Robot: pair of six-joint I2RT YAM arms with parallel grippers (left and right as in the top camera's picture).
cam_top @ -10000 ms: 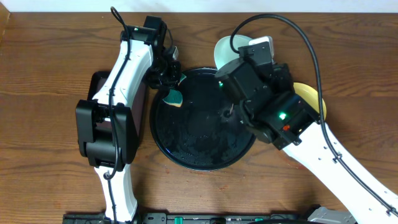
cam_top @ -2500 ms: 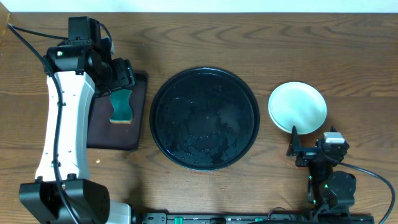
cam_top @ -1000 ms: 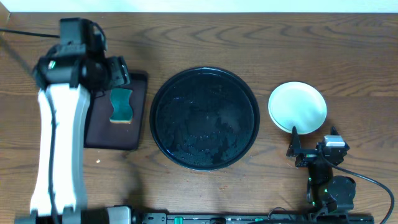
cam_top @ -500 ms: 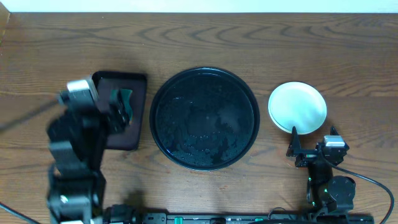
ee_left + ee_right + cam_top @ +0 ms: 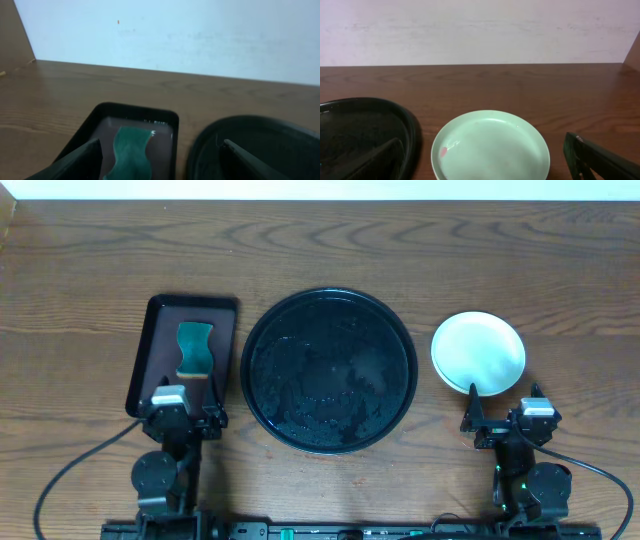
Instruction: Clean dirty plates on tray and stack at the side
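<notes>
Wooden table (image 5: pixel 320 240) fills the frame, with the black tray (image 5: pixel 328 292) at centre, bare of plates. The plates (image 5: pixel 478 352) sit piled at right. They look light, glossy and breakable, best pinched at the rim. Left gripper (image 5: pixel 183 418) and right gripper (image 5: pixel 508 423) rest low in the frame, jaws apart, holding nothing.

Tray (image 5: pixel 328 370) sits mid-table (image 5: pixel 320 250). Plates (image 5: pixel 478 352) stacked right of tray, apart from it. Small tray (image 5: pixel 145 355) just left of tray, sponge (image 5: pixel 193 348) lying in it.
</notes>
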